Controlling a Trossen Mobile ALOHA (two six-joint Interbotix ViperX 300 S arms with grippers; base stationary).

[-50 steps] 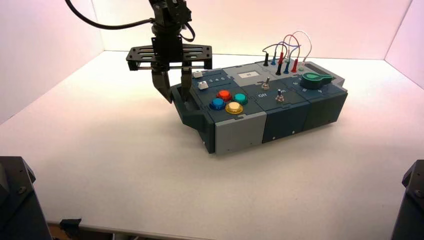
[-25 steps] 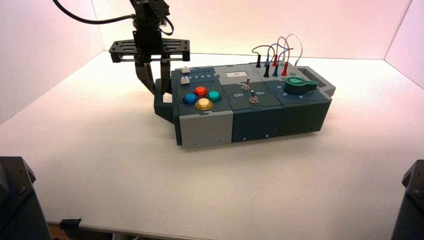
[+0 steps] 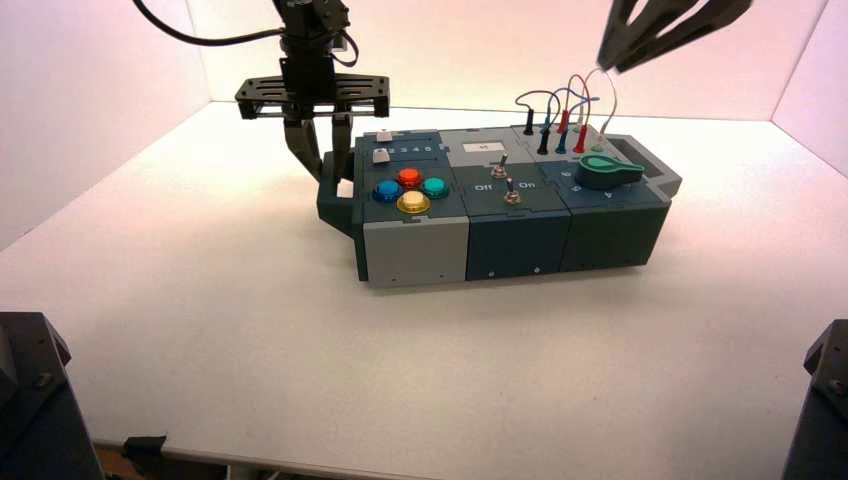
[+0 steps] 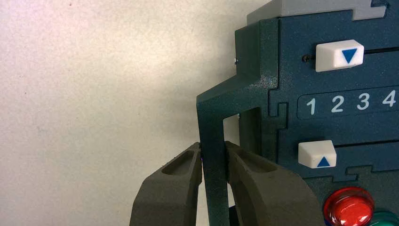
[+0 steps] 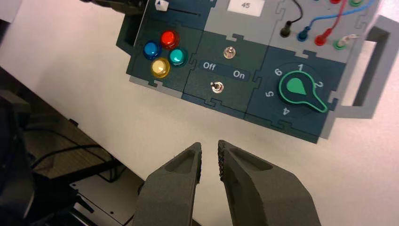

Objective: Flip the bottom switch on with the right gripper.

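The bottom switch point(image 3: 511, 192) is a tiny silver toggle on the dark box point(image 3: 415, 250), the nearer of two alike toggles. In the right wrist view it point(image 5: 217, 87) sits just below the "Off" and "On" lettering. My right gripper point(image 3: 614, 62) hangs high above the box's back right corner, far from the switch. Its fingers point(image 5: 210, 147) are about half open with nothing between them. My left gripper point(image 3: 328, 178) is shut on the box's left handle point(image 4: 211, 117), one finger on each side point(image 4: 213, 150).
Four coloured push buttons point(image 3: 410, 190) sit left of the toggles, and a green knob point(image 3: 607, 172) sits to their right. Plugged wires point(image 3: 560, 110) stand at the back. Two white slider keys point(image 4: 339, 55) lie near the left handle. Another handle point(image 5: 371, 70) sticks out on the right.
The left gripper, holding the handle, has swung the box round and shifted it slightly left. The right gripper has come into view at the top right.
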